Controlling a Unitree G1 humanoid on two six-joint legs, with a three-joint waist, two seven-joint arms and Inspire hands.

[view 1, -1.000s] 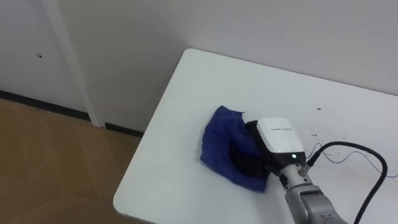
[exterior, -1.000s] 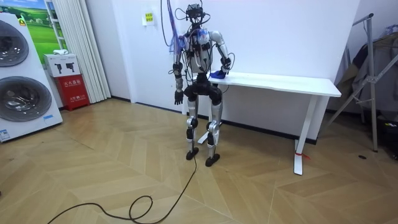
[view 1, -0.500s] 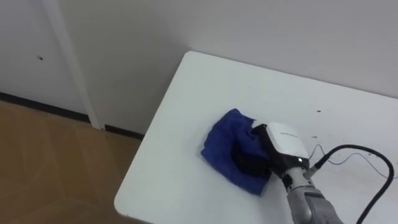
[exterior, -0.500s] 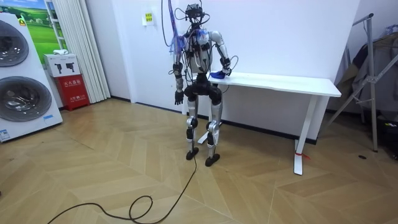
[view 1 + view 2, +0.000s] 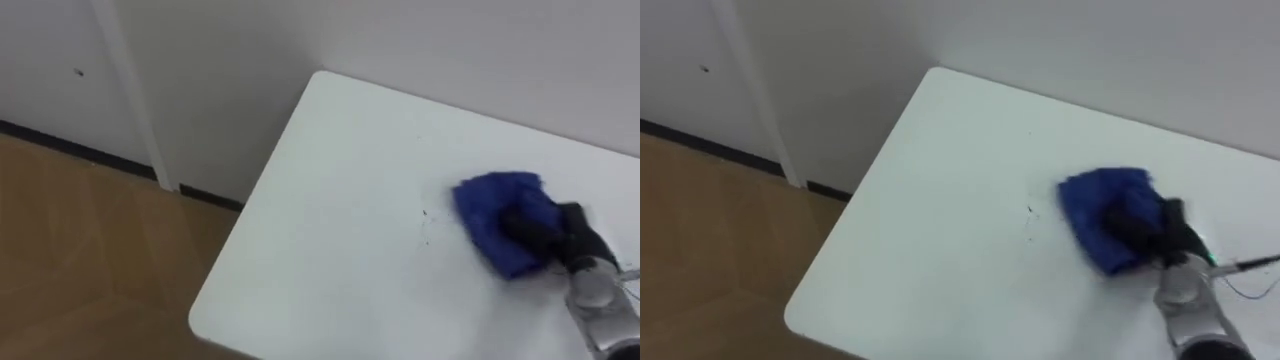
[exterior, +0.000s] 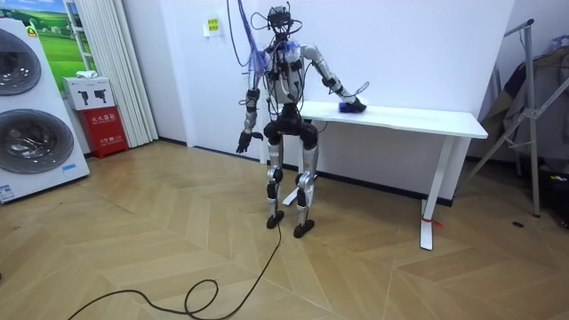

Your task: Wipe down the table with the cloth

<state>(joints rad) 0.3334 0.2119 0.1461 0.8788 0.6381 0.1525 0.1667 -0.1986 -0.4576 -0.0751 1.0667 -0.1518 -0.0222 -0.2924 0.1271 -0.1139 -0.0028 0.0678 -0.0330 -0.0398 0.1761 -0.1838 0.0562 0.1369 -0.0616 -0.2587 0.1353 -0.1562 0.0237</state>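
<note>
Both eye views: from the robot's head, close, looking steeply down on one end of the white rectangular table [image 5: 330, 200], slightly offset sideways. Room view: well back, facing the white wall [image 6: 409, 44], whole robot framed. All share that table end and the crumpled blue cloth [image 5: 495, 225].

A white table [image 5: 330, 200] stands against a pale wall, with wooden floor [image 5: 80, 250] past its left edge. Toward the table's right side lies a crumpled blue cloth [image 5: 490, 212], the right hand [image 5: 555, 238] resting on its right part. Tiny dark specks [image 5: 424, 214] mark the tabletop just left of it.
</note>
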